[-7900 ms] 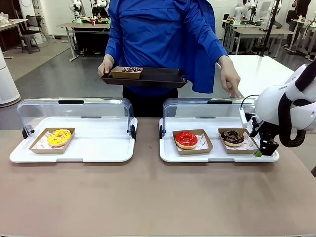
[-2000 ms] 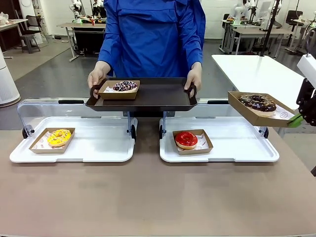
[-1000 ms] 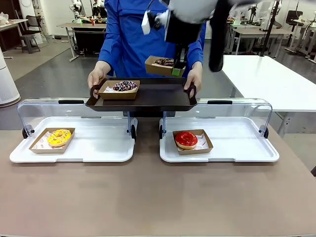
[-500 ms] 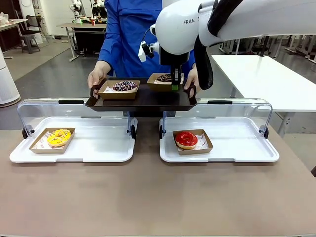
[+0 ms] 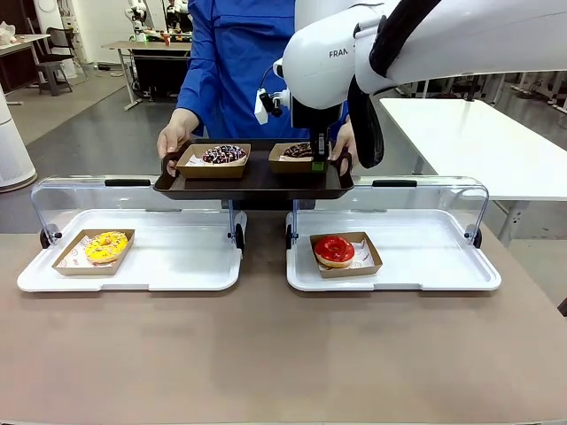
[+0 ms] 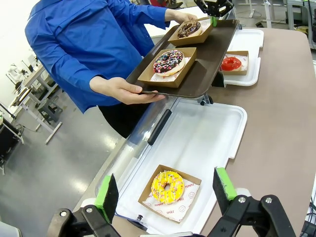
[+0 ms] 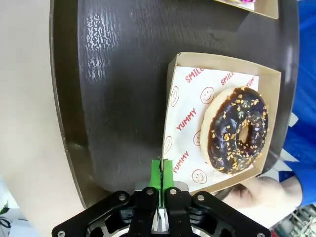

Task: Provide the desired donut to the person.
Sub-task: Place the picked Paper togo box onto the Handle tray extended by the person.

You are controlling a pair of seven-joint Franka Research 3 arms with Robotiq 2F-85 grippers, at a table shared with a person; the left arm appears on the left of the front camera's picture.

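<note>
Donut (image 7: 239,129), chocolate with nut crumbs, sits in its cardboard tray (image 7: 173,89) on the person's dark serving tray (image 5: 257,181), to the right of a sprinkled donut (image 5: 223,154) in its own carton.

Going by size: the tabletop (image 5: 266,354) on my side carries two white display cases. The left case (image 5: 133,257) holds a yellow donut (image 5: 106,245), the right case (image 5: 443,266) a red one (image 5: 334,250). Across it, the person (image 5: 248,62) in the blue jacket holds the serving tray level above the cases with both hands, one hand (image 5: 174,135) at each end.

My right arm reaches over the middle, and its gripper (image 5: 318,159) comes down at the near right part of the serving tray. In the right wrist view its green fingers (image 7: 156,170) are pinched together on the thin wall of the cardboard tray, at a corner. The donut lies off to one side of the fingers, not between them, so I judge the release only needs the fingers to part and lift straight away from that wall. The person's hand is just beside that corner, which I'd watch.

My left gripper (image 6: 163,190) is held off to the side, tilted toward the left case, fingers apart and empty.
</note>
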